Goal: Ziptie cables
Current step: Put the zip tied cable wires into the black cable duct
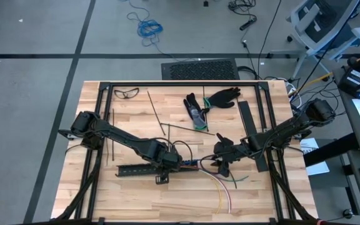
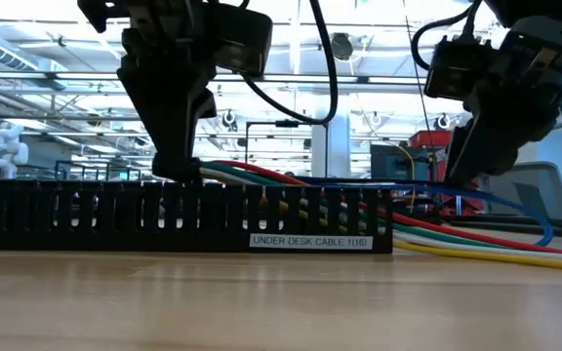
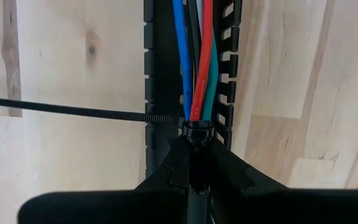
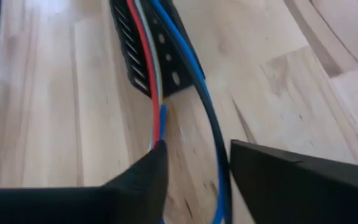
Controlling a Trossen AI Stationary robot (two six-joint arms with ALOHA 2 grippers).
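Observation:
The cables (image 3: 197, 74), blue, red, green and white wires, lie along the long black slotted rail (image 1: 136, 169) and trail off its right end onto the wood (image 1: 222, 186). One ziptie is looped round the bundle (image 3: 196, 127), its tail (image 3: 73, 111) sticking out sideways over the table. My left gripper (image 3: 196, 149) is shut on the bundle at that loop, above the rail (image 2: 115, 214). My right gripper (image 4: 197, 165) stands open just past the rail's right end (image 4: 160, 87), with the blue wire (image 4: 213, 137) running between its fingers. Whether they touch it, I cannot tell. My left gripper pinches the cable bundle between its two fingers right at the ziptie loop (image 3: 197, 132), inside the rail. The fingers (image 2: 179, 161) come from above, pointing steeply down, and lie across the wires. The bundle rests in the rail and runs on toward the table's right.
Loose zipties (image 1: 157, 114) lie on the wood behind the rail. A black glove, a grey glove with a green cuff (image 1: 199, 120), safety glasses (image 1: 127, 94) and a flat black strip (image 1: 247, 122) lie toward the far edge. A black frame (image 1: 167, 83) borders the table.

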